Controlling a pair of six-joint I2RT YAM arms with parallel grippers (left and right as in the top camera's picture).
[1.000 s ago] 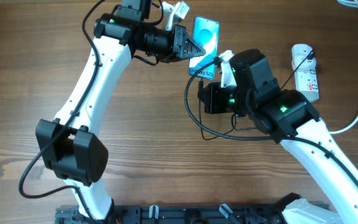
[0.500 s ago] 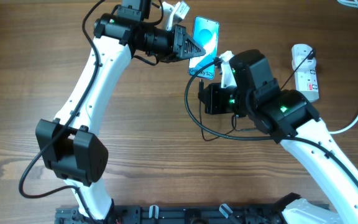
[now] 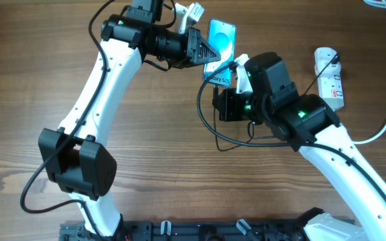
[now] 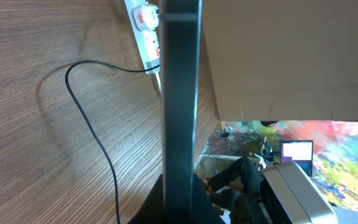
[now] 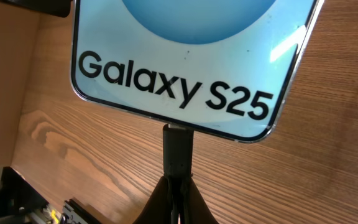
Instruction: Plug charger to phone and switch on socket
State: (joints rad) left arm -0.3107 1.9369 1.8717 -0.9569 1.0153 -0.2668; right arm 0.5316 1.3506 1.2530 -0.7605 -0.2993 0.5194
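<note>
From overhead, the right tool (image 5: 178,191) hides part of the thin black charger (image 5: 178,146), whose connector tip it pinches shut. The tip meets the bottom edge of the turquoise-screened smartphone (image 5: 185,56); its depth cannot be told. "Galaxy S25" is printed there. The smartphone is clamped in the left tool (image 3: 212,48), left of the white power strip (image 3: 330,79).

The table (image 3: 179,167) is brown wood with a streaked grain and a smooth, low-sheen finish. The phone (image 5: 185,62) has a glossy glass face that catches streaks of light, edged by a thin shiny rim, while the charger (image 5: 178,149) is matt black plastic. The socket (image 3: 330,80), near the table's right edge, is smooth white plastic with a slight sheen.
</note>
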